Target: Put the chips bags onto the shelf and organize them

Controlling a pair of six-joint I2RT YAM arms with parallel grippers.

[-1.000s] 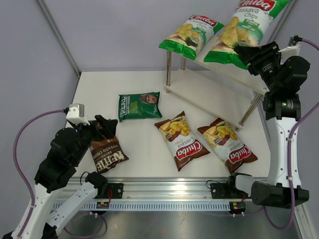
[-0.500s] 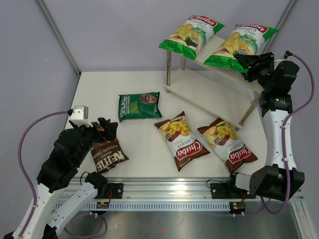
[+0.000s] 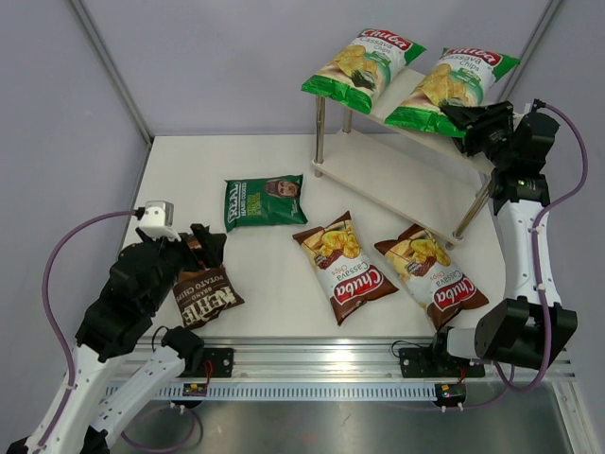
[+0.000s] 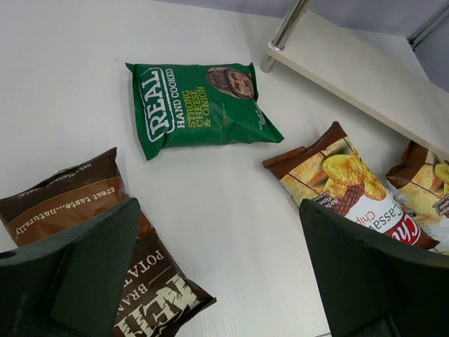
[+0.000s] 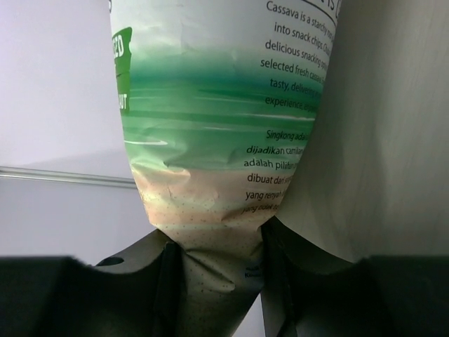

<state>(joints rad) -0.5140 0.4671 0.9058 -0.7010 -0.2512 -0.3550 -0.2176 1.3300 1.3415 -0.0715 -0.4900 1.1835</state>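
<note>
On the top board (image 3: 401,93) of the shelf (image 3: 406,180), two green bags are laid side by side. The left green bag (image 3: 364,61) hangs with its lower end past the board's edge. The right green bag (image 3: 454,80) is gripped at its near end by the right gripper (image 3: 465,115), and in the wrist view the fingers (image 5: 165,281) are seen pressed tight on both sides of the body of this bag (image 5: 224,140), just at the board's edge. The other four bags are lying flat on the table (image 3: 189,170). The left gripper (image 3: 198,248) is held spread wide with nothing between its fingers, above the upper end of the dark brown bag (image 3: 203,298), which is near the table's front left edge. The dark green bag (image 3: 265,200) is placed further back, close to the shelf's left post. The middle brown-red bag (image 3: 345,265) and the right brown-red bag (image 3: 433,274) are set close together in front of the shelf, the right one near its front corner post. A bare strip of table is seen between the dark brown bag and the middle brown-red bag.
</note>
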